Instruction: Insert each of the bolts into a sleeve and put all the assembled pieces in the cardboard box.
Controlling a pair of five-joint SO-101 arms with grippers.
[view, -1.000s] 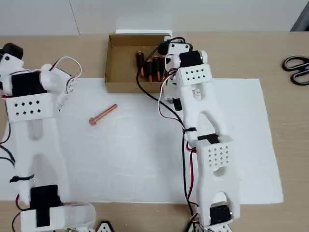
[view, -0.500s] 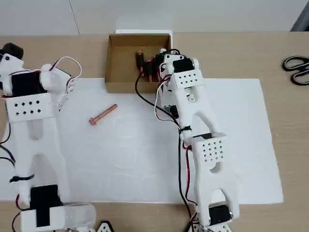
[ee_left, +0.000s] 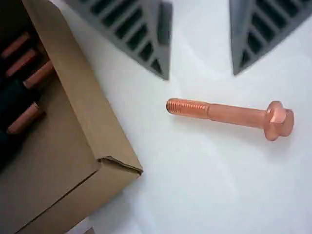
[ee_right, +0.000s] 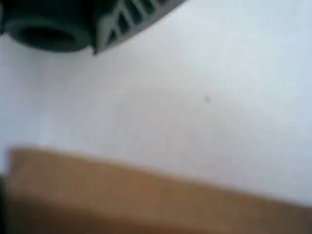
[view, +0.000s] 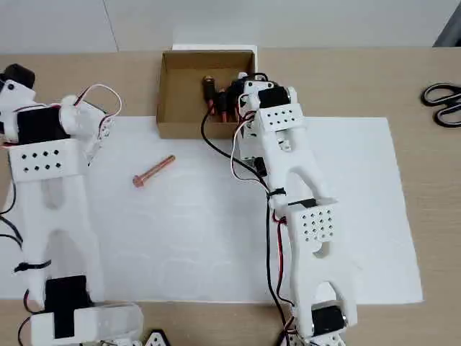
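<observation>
Bolt (view: 153,171), copper-coloured, lying loose on the white sheet (view: 202,238), threaded end toward the box (view: 193,130), head away from it. We see the left hand (ee_left: 200,68) above the sheet with its two fingers spread apart and holding nothing; the bolt lies just beyond their tips. Several assembled pieces (view: 220,101) rest inside the box, toward its right wall. The right hand (view: 246,101) sits at the box's near right corner; we cannot tell whether it is open or closed.

Risks, as we judge them:
- The round shank may roll aside if one finger meets it first.
- A grip taken close to the head may let the bolt tilt, spoiling its alignment with a sleeve.
- The right arm's cables (view: 216,142) cross the box's front wall and could catch on it and drag the box.
</observation>
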